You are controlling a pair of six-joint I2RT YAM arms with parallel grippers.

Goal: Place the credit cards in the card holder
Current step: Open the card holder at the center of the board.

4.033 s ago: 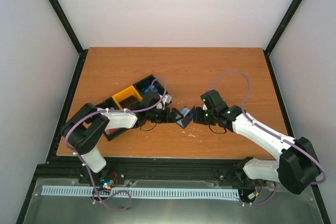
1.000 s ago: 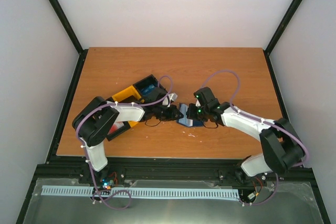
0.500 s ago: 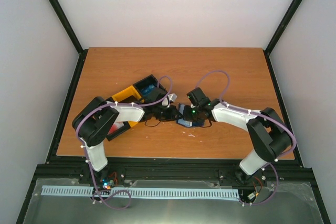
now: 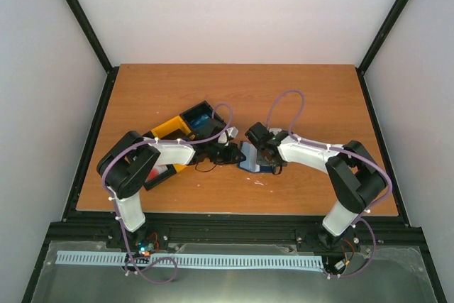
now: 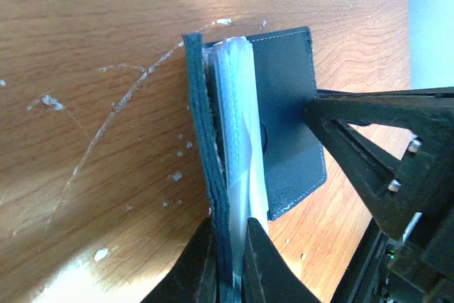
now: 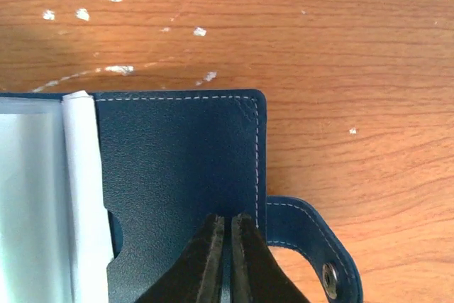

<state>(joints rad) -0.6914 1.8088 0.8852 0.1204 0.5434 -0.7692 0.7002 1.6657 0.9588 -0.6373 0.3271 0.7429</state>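
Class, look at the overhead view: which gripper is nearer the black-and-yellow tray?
Left. The left gripper clamps the wallet at its edge on the side of the tray. The right gripper is over the wallet's far cover, away from the tray.

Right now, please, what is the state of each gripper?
Left gripper: closed, pinching one cover of the card holder.
Right gripper: nearly closed, empty, at the card holder's other cover.

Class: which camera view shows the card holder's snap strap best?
The right wrist view: the snap strap sticks out from the card holder, stud visible. The left wrist view shows the holder, not the strap; in the top view it is too small to tell.
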